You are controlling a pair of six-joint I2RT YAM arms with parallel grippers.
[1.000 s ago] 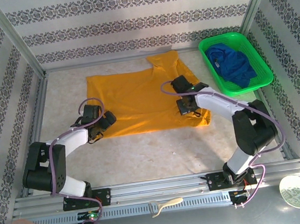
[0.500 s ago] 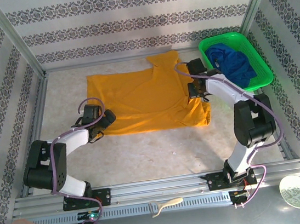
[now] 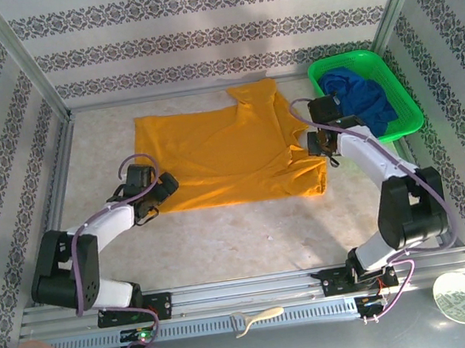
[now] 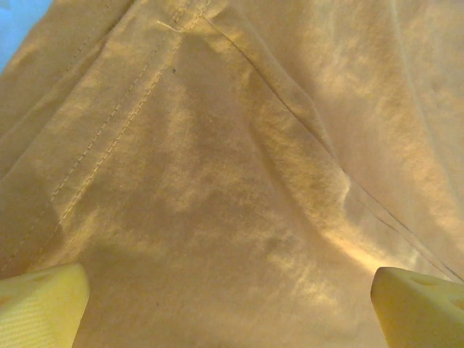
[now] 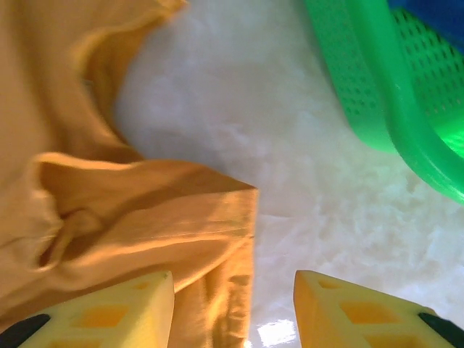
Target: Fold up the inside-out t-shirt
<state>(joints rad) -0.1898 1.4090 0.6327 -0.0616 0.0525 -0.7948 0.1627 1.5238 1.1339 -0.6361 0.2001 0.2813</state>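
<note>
The t-shirt [image 3: 221,154] lay spread flat for folding; the left claw [image 3: 164,186] gaped empty over its near hem, the right claw [image 5: 233,290] half-open, empty, at its right edge.

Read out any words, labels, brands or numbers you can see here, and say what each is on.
None can be read.
The orange t-shirt is plain, the green basket has no label, and the walls show only ornament.
The round white disc at the near right corner has faint green marks, too small to read.
</note>
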